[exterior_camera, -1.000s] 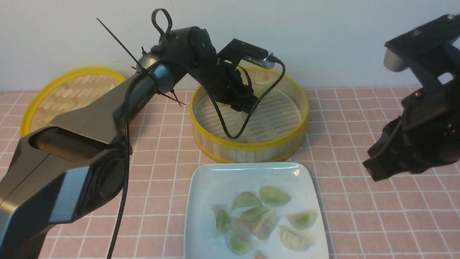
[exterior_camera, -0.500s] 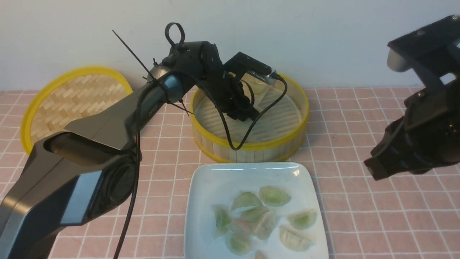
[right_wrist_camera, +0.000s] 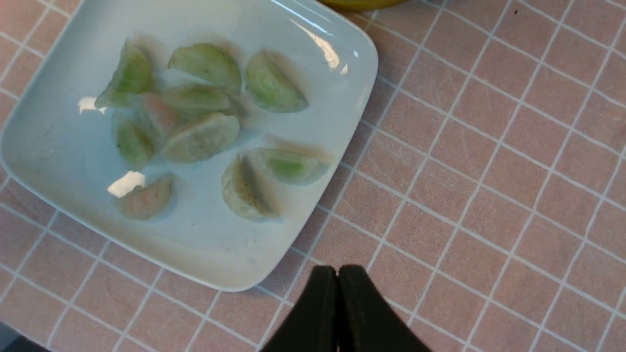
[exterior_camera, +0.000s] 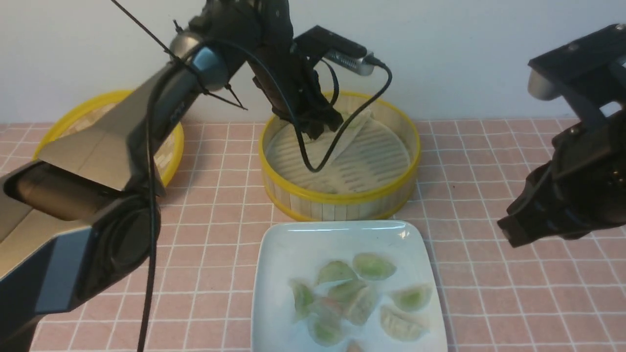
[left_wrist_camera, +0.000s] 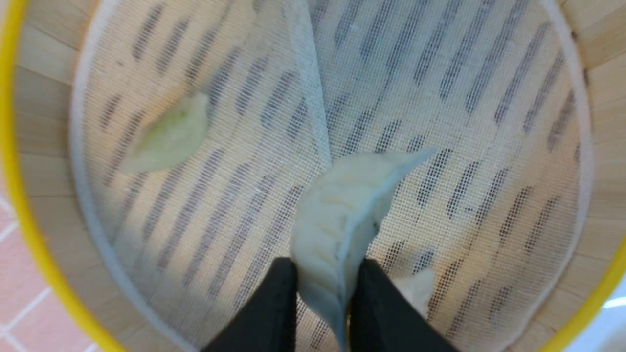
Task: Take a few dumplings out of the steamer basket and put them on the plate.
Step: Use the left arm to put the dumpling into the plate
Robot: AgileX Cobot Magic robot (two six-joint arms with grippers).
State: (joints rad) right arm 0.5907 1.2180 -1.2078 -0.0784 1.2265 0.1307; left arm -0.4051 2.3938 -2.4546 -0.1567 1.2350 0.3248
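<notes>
Now that the left arm (exterior_camera: pixel 146 107) has risen from the floor of the steamer basket (exterior_camera: pixel 342 205) over the last second, the left gripper (left_wrist_camera: pixel 320 274) is clamped on a whitish dumpling (left_wrist_camera: pixel 337 205), which stands out past its fingertips (left_wrist_camera: pixel 279 293) above the mesh liner (left_wrist_camera: pixel 440 98). A fold of that liner lies in the basket, not drawn up with it, so the dumpling is likely not sticking. Below the gripper and off to one side, a pale green dumpling (left_wrist_camera: pixel 171 132) lies loose on the liner. The plate (exterior_camera: pixel 303 244), holding a cluster of dumplings (exterior_camera: pixel 374 266), sits well short of the left gripper, toward the robot. The right gripper (right_wrist_camera: pixel 337 274), its fingers (right_wrist_camera: pixel 320 303) pressed together and empty, hangs over the pink tiled surface (exterior_camera: pixel 489 303) just beside the plate, much as before.
</notes>
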